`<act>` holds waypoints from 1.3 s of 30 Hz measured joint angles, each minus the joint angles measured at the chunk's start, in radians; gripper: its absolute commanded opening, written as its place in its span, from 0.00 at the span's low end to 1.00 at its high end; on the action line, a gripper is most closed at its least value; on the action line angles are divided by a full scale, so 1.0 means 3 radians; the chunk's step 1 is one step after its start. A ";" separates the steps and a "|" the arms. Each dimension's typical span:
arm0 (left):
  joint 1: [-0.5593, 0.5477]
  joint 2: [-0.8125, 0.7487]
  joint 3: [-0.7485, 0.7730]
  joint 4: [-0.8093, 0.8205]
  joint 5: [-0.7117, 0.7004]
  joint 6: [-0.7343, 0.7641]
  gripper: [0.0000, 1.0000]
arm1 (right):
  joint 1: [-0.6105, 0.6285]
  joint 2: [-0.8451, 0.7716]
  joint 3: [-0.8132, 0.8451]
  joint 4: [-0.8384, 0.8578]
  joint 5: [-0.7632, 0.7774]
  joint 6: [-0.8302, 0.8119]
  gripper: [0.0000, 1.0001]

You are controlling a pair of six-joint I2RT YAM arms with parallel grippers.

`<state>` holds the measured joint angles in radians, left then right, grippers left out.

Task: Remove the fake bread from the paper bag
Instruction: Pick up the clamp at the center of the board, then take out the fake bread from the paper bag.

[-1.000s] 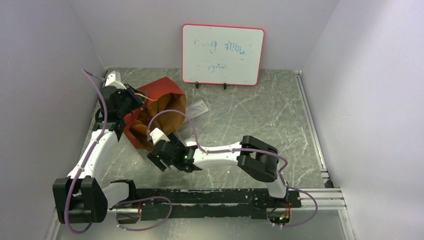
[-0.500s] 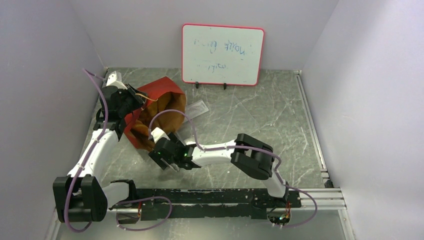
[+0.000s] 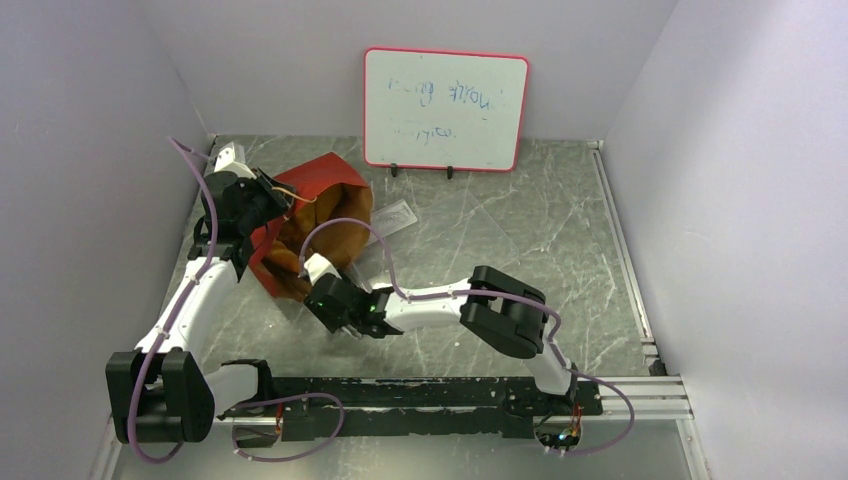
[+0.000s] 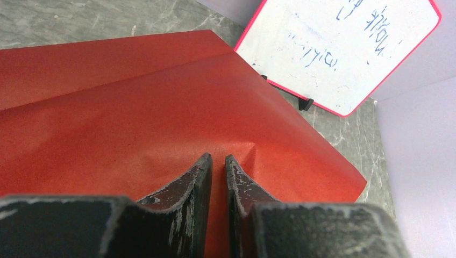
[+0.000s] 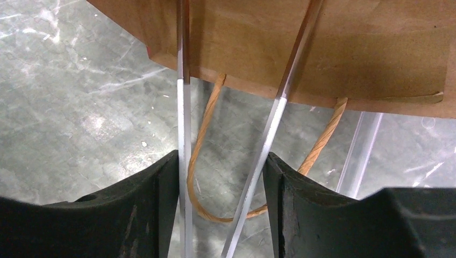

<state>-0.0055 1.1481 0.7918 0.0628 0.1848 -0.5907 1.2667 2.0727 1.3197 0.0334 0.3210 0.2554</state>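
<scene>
The paper bag [image 3: 322, 180] lies on its side at the back left, red outside and brown inside, its mouth facing the near side. My left gripper [image 3: 272, 190] is shut on a fold of its red wall [image 4: 134, 107], the fingertips [image 4: 204, 161] almost touching. My right gripper [image 3: 320, 302] is open at the bag's mouth. In the right wrist view its fingers [image 5: 161, 183] stand apart just below the brown rim [image 5: 322, 48], over a twisted loop handle [image 5: 201, 145]. Two thin shiny strips [image 5: 184, 134] run between the fingers toward the bag. No bread shows.
A clear plastic tray [image 3: 397, 217] lies on the table just right of the bag. A red-framed whiteboard [image 3: 445, 108] stands against the back wall. Side walls close in the left and right of the grey marbled table [image 3: 520, 230].
My right gripper has moved down a little, still at the bag's mouth. The left gripper and the bag have stayed in place.
</scene>
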 measured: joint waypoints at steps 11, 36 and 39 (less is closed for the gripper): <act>-0.0010 0.0000 0.0000 0.0000 -0.0018 0.0000 0.10 | -0.0039 -0.0001 -0.0041 -0.0024 -0.0064 0.0046 0.23; -0.0010 -0.0047 0.0000 -0.0031 -0.0036 0.0000 0.10 | -0.0097 0.0104 0.0210 -0.0328 -0.0362 0.0039 0.58; -0.0010 -0.0047 0.0000 -0.0031 -0.0043 0.0000 0.10 | -0.0099 0.0108 0.0210 -0.0326 -0.0364 0.0038 0.53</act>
<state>-0.0086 1.1339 0.7918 0.0536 0.1719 -0.5907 1.2369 2.1052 1.3827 -0.0643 0.2119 0.2668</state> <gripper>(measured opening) 0.104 0.583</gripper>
